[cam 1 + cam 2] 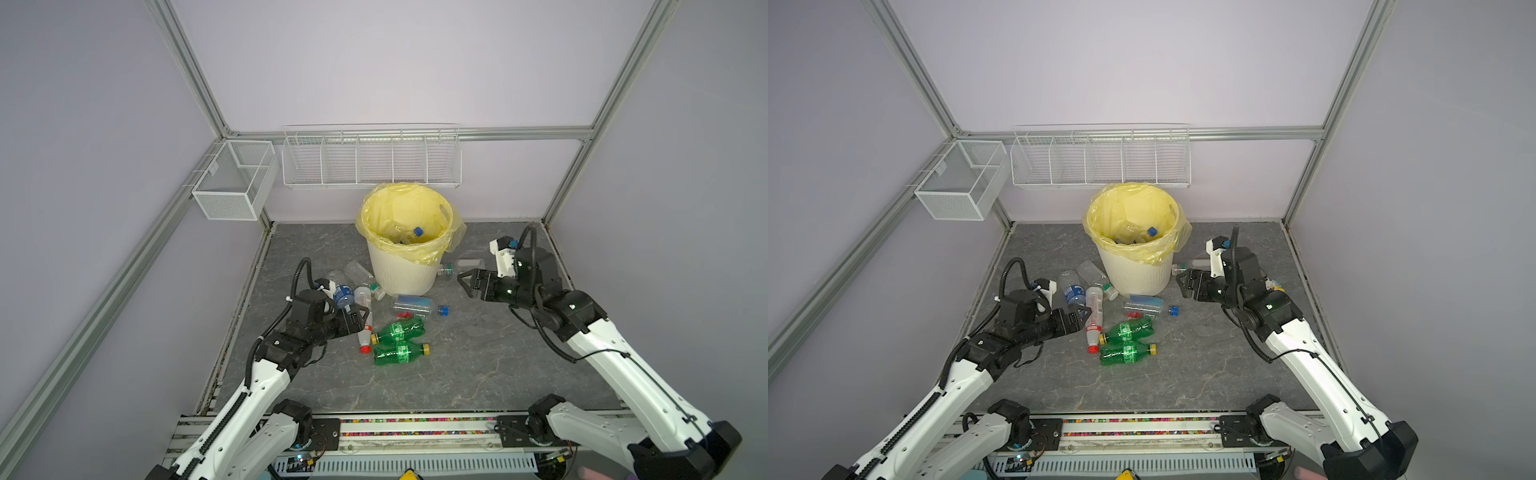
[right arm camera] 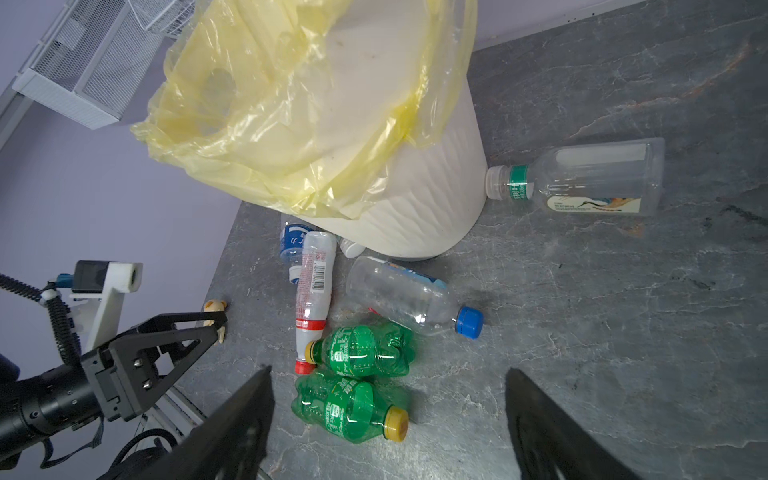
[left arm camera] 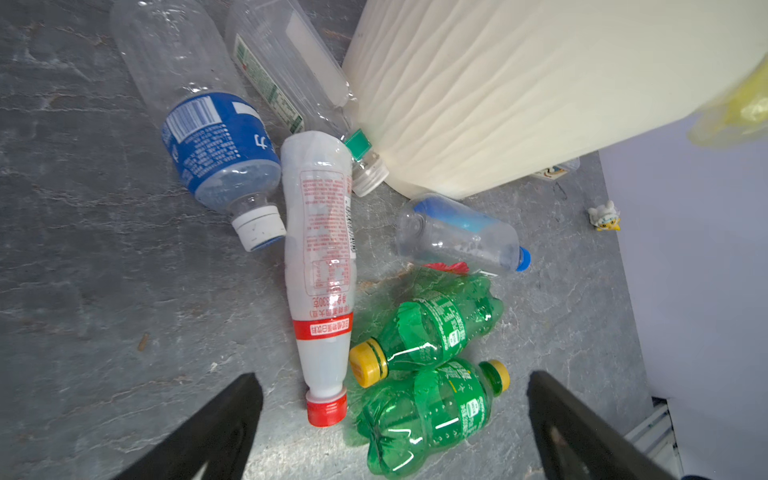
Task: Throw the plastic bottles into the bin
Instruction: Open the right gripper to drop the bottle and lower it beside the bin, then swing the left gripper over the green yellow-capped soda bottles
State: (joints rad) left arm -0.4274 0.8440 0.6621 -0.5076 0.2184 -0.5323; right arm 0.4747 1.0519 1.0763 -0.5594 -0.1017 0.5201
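Hovering near white red-capped plastic bottle (image 3: 320, 249) lying on grey table (image 1: 478, 353): left pincer (image 1: 363, 319), jaws apart, empty. Right pincer (image 1: 463, 286) likewise apart, empty. Round cream ribbed bin (image 1: 399, 274) just beyond. Pick-up step; next: lower, clamp bottle body.

White arm shells (image 1: 631, 374), black joints (image 1: 577, 309), ribbed black cables (image 1: 296, 277), and black triangular fingers (image 3: 224, 432).

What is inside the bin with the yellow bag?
Inside the bin, both top views show a blue-capped bottle and at least one more clear bottle. Its wall hides whatever lies deeper.
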